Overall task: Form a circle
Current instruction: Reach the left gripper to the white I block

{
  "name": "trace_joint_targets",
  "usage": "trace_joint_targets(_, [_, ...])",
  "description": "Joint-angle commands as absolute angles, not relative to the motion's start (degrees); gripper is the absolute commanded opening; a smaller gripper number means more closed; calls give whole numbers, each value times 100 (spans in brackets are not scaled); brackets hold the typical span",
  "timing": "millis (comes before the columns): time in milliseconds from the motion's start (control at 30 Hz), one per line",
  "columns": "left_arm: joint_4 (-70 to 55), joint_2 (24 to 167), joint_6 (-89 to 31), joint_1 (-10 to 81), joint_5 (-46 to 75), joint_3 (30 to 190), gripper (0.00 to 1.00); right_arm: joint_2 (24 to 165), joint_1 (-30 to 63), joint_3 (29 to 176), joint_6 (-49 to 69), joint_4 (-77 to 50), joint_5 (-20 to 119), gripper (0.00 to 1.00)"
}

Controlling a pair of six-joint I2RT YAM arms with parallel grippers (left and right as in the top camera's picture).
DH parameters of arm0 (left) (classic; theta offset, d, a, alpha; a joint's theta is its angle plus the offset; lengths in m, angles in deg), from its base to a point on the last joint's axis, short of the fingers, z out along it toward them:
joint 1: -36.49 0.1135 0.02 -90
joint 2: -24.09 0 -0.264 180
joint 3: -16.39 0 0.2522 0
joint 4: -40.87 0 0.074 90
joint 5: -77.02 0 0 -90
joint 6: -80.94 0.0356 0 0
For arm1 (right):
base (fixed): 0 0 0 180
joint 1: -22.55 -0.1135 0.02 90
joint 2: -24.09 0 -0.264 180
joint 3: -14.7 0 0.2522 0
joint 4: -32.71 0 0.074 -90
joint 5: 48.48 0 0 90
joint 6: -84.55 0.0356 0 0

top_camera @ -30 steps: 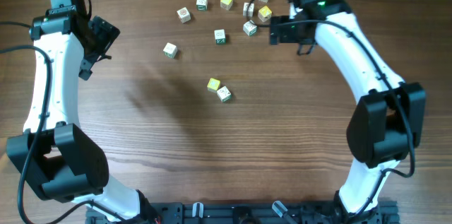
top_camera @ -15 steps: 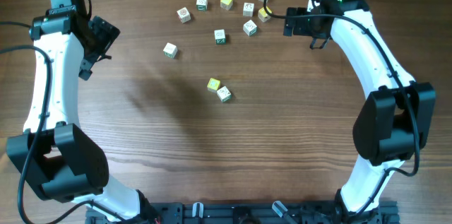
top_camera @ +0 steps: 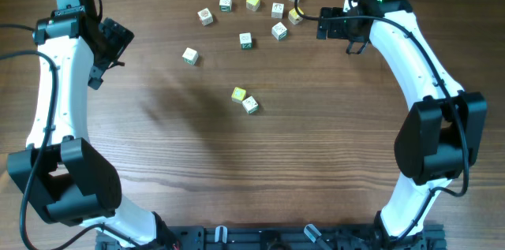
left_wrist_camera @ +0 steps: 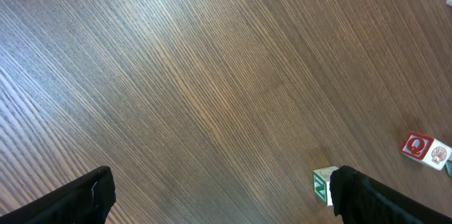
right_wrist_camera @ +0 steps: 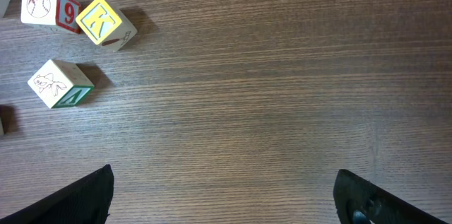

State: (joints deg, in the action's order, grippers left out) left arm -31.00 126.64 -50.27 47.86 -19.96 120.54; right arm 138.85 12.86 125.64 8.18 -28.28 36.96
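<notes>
Right wrist view shows me the yellow K cube (right_wrist_camera: 106,22) close to a baseball cube (right_wrist_camera: 41,6) (overhead blurs them). The letter cubes (top_camera: 245,40) lie loose left of K, unringed. My left gripper (top_camera: 113,53) and right gripper (top_camera: 321,27) gape empty; the right has backed off K.

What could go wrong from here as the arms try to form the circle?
The open right gripper hangs near the yellow K block, which nearly touches the red-edged block; closing on one may knock the other. The middle yellow block and white block sit corner to corner, so lifting one could shift its partner.
</notes>
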Motion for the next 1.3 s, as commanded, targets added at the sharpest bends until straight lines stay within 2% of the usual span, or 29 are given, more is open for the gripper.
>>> trace_joint_targets(0, [-3102, 12664, -4979, 4801, -2009, 12058, 100, 13896, 1266, 12621, 766, -2802, 3635, 100])
trace_joint_targets(167, [-1959, 12664, -5196, 4801, -1810, 12058, 100, 13896, 1266, 12621, 766, -2799, 3635, 100])
trace_joint_targets(333, [-1721, 12705, -5193, 4751, -862, 12058, 100, 13896, 1266, 12621, 763, -2799, 3635, 100])
trace_joint_targets(367, [-1721, 12779, -5171, 4646, -772, 12047, 89, 13896, 1266, 12621, 766, -2799, 3632, 100])
trace_joint_targets(400, [-1721, 12841, -5106, 4559, -790, 12047, 70, 13896, 1266, 12621, 766, -2799, 3635, 100])
trace_joint_targets(433, [-1721, 12952, -4949, 4415, -814, 12047, 59, 13896, 1266, 12621, 766, -2799, 3635, 100])
trace_joint_targets(500, [-1723, 13225, -4824, 4098, -936, 12043, 53, 13896, 1266, 12621, 766, -2799, 3635, 100])
trace_joint_targets(533, [-1721, 13505, -4826, 3831, -1139, 12043, 47, 13896, 1266, 12621, 766, -2799, 3635, 100])
trace_joint_targets(600, [-1638, 13765, -4828, 3621, -1220, 12043, 47, 13896, 1266, 12621, 766, -2799, 3632, 100])
trace_joint_targets(633, [-1574, 13888, -4828, 3527, -1218, 12043, 50, 13896, 1266, 12621, 766, -2799, 3635, 100])
trace_joint_targets(667, [-1550, 13977, -4831, 3420, -1214, 12043, 59, 13896, 1266, 12621, 766, -2799, 3635, 100])
trace_joint_targets(700, [-1554, 14006, -4833, 3352, -1150, 12043, 61, 13896, 1266, 12621, 766, -2799, 3635, 100])
trace_joint_targets(733, [-1539, 14021, -4833, 3278, -1163, 12041, 58, 13896, 1266, 12621, 766, -2799, 3635, 100])
trace_joint_targets(867, [-1259, 14301, -4828, 2981, -1288, 12038, 61, 13896, 1266, 12621, 766, -2799, 3635, 100])
trace_joint_targets(1067, [-1329, 14620, -4831, 2856, -1568, 12036, 60, 13896, 1266, 12621, 766, -2799, 3635, 100])
trace_joint_targets(1267, [-1288, 14626, -4850, 2856, -1802, 12036, 66, 13896, 1266, 12621, 766, -2797, 3632, 100])
